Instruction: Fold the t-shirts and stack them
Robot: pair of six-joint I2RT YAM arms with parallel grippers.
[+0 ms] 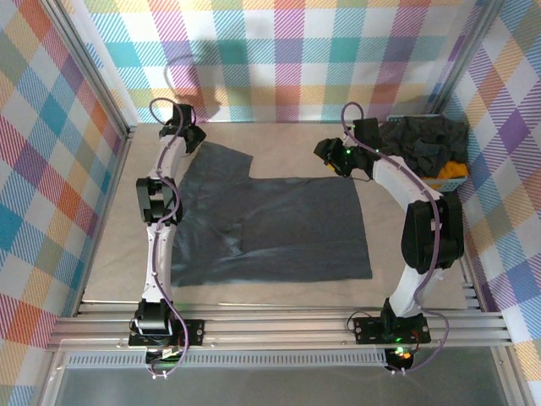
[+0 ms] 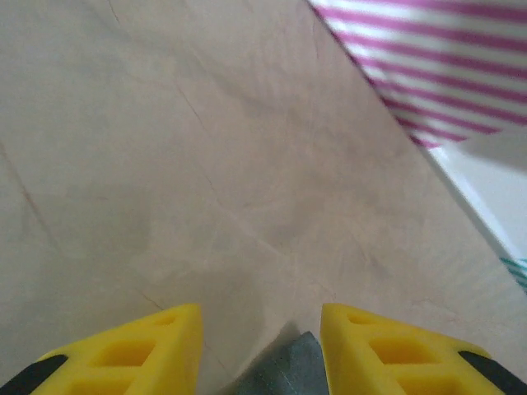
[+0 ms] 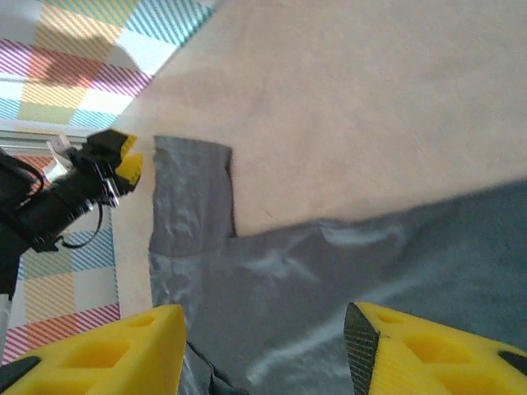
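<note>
Partly open, two yellow fingers [image 2: 148, 350] of the left gripper [image 2: 259, 314] are flanking a sleeve corner of the one dark grey t-shirt [image 1: 279, 224] lying flat on the table [image 1: 279, 148]; the right gripper [image 3: 263, 313] is spreading its two fingers partway above that shirt; one orange-yellow shirt [image 1: 454, 172] is peeking from a dark heap [image 1: 423, 142] far right.

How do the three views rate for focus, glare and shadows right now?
Top view: sharp and evenly lit, with a soft arm shadow on the back wall. Left wrist view: soft all over, the left gripper's fingers blurred. Right wrist view: pale sheen streaks on the dark shirt, the right gripper's fingers fairly sharp.
</note>
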